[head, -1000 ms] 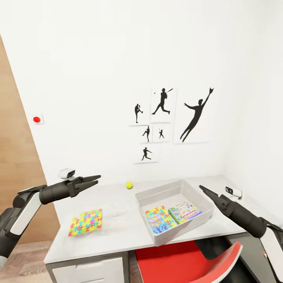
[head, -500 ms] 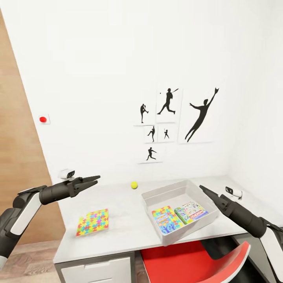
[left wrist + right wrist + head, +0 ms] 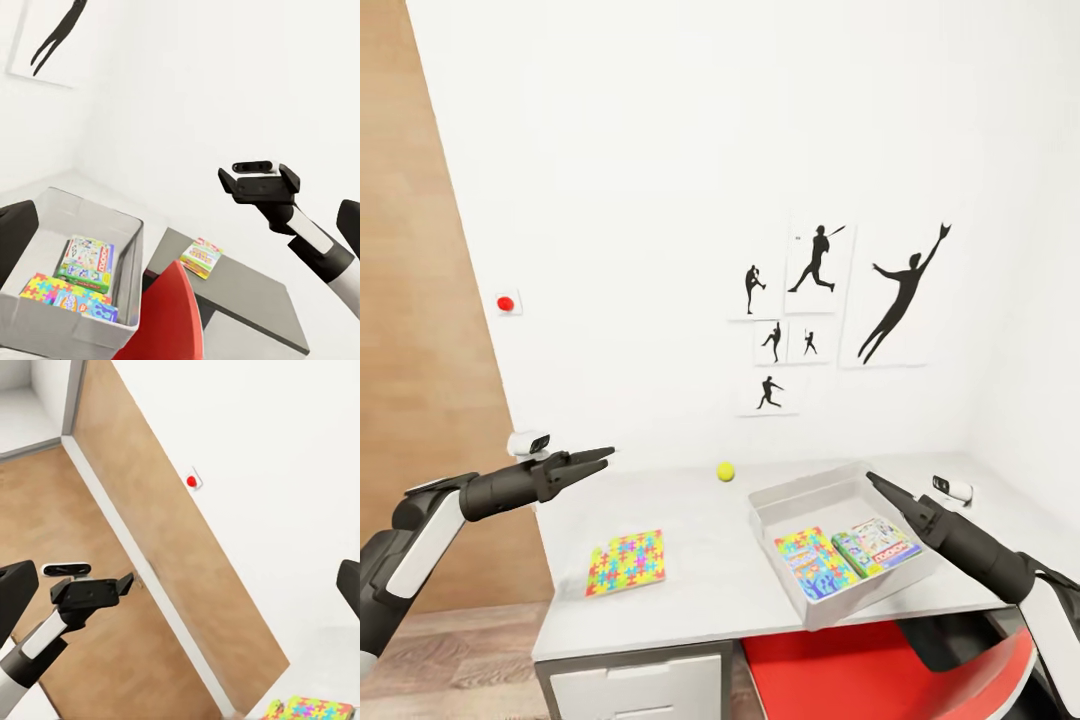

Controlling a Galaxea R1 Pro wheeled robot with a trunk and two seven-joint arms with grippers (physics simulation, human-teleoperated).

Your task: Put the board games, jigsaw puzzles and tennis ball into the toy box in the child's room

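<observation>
Red chair [image 3: 920, 670] tucked under table [image 3: 710, 590], below toy box [image 3: 800, 495].

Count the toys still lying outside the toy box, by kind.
Outside the toy box:
Jigsaw puzzle: 1, on the table
Tennis ball: 1, on the table
Board game: 1, on a dark grey surface beyond the red chair
Total: 3
</observation>
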